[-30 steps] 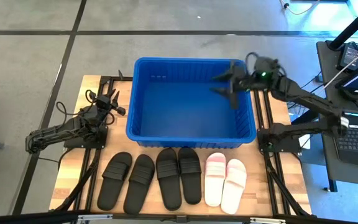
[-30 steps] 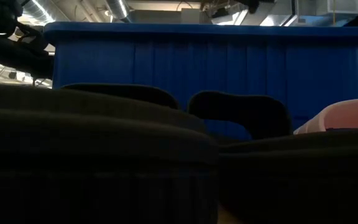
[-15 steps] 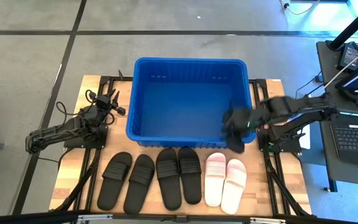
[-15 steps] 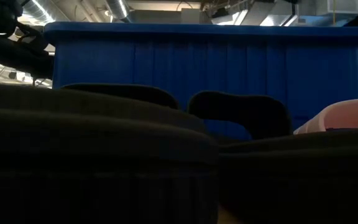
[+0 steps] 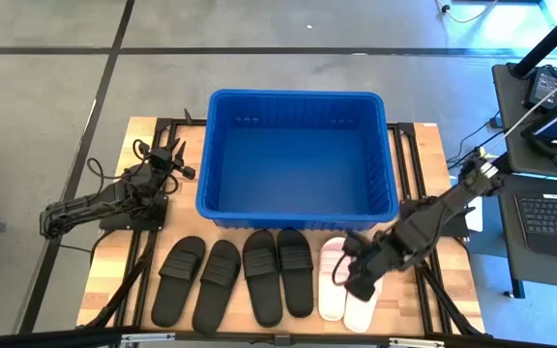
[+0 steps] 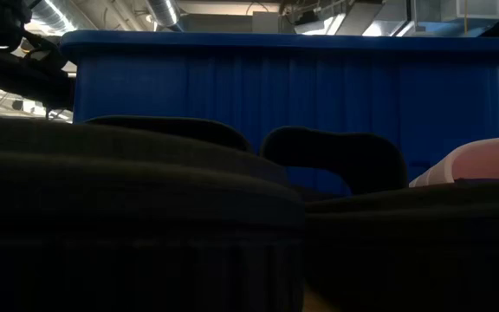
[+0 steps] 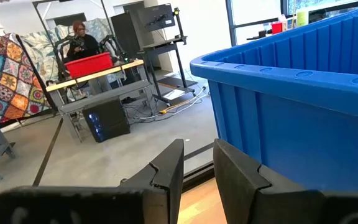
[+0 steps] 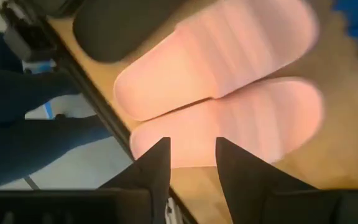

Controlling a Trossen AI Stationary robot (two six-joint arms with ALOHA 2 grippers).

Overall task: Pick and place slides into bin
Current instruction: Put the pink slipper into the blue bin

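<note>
Two pink slides (image 5: 350,279) lie under right gripper (image 5: 356,277) (jaws slightly apart, empty)

Your two slim black jointed arms, loose black cables trailing at each, left gripper (image 5: 170,158) with short dark angular fingers, right gripper (image 5: 356,275) with matte black flat-faced fingers (image 8: 151,171), squared tips

Six slides (image 5: 280,275), four black and two pink-white, lie in a row just before the blue bin (image 5: 298,215).
</note>
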